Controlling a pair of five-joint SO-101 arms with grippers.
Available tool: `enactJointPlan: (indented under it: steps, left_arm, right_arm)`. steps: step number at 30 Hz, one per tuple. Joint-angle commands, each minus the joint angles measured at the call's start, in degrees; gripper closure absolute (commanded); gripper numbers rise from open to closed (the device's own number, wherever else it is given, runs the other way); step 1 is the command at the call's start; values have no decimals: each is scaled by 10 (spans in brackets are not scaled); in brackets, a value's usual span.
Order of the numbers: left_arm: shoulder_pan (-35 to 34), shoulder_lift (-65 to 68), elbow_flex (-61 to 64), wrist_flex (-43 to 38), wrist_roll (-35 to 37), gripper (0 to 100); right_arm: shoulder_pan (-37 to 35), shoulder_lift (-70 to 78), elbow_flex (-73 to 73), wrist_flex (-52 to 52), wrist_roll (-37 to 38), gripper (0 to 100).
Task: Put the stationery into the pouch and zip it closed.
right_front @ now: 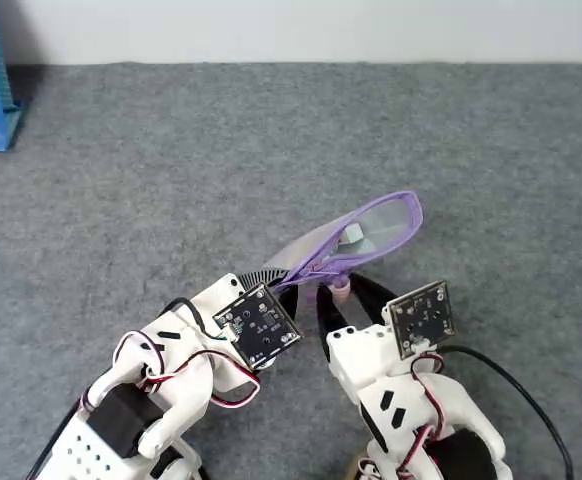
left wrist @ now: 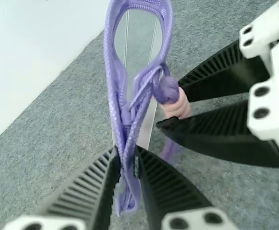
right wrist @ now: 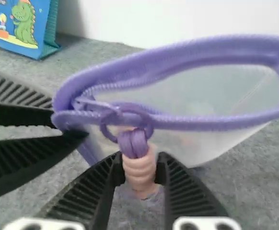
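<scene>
Step, as I read it: zipping. The pouch sits mid-frame in the high view, lifted off the bench. Its mouth gapes in a loop running up-right from both tools.

- Left tool: pressed together on the purple tape at the pouch's near end. That's my anchor.
- Right tool: pinching the pink ribbed pull, which hangs by a purple cord loop from the slider. The slider is at the near end, just beside the left tool, so practically the whole zip is left to run.
- Contents: a pale shape shows through the clear wall in the high view. I can't tell whether all the stationery is in.

How I'd run it:
- Left must grip hard and pull slightly back, so the tape is taut before the slider moves.
- Draw the right tool along the line of the teeth, toward the far end at upper right of the high view. Don't go up or sideways: the cord is slack, and an off-axis pull will likely cock the slider.
- The mouth is wide, so tension should bring the two rows together ahead of the slider.
- Risks: the pull slipping out of the pads, and the pouch twisting around the left pinch.
</scene>
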Motion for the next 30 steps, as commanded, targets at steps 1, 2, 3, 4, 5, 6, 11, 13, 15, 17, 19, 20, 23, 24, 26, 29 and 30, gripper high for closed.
enactJointPlan:
  steps: [1, 2, 3, 4, 5, 6, 11, 13, 15, 17, 19, 20, 23, 24, 26, 29, 30]
  left_arm:
    - [-3, -14, 1, -4, 7, 988]
    - [-3, -14, 1, -4, 7, 988]
    - [-3, -14, 1, -4, 7, 987]
    - [-3, -14, 1, -4, 7, 987]
    - [-3, -14, 1, -4, 7, 987]
    - [-3, -14, 1, -4, 7, 987]
    - [-4, -14, 0, -4, 7, 977]
    - [-4, -14, 1, -4, 17, 945]
    - [-5, -15, 1, -7, 56, 904]
    - [-6, -15, 3, -22, 87, 860]
    - [-5, -15, 15, -41, 92, 835]
    - [-4, -15, 25, -53, 92, 830]
    - [-4, -15, 59, -101, 92, 830]
    - [-4, -15, 69, -115, 92, 830]
    - [-4, -15, 82, -138, 92, 830]
    - [-4, -15, 87, -148, 92, 853]
    - [-3, -15, 86, -148, 92, 875]
  right_arm:
    - [7, 0, -6, -14, 22, 931]
    - [9, 0, -6, -12, 29, 931]
    - [9, 0, -10, -10, 34, 931]
    - [9, 0, -16, -7, 37, 939]
    - [9, 0, -26, 0, 38, 960]
    - [9, 0, -40, 4, 38, 990]
    - [7, 0, -87, 51, 39, 991]
    - [7, 0, -87, 56, 39, 991]
    - [7, 0, -87, 60, 39, 991]
    - [6, 0, -88, 69, 39, 991]
    - [6, 0, -88, 71, 39, 991]
    - [6, 0, -88, 72, 39, 991]
    - [6, 0, -89, 72, 39, 991]
    - [6, 0, -90, 72, 39, 991]
    - [6, 0, -90, 72, 39, 991]
    - [7, 0, -90, 73, 39, 991]
    - [9, 0, -90, 73, 39, 991]
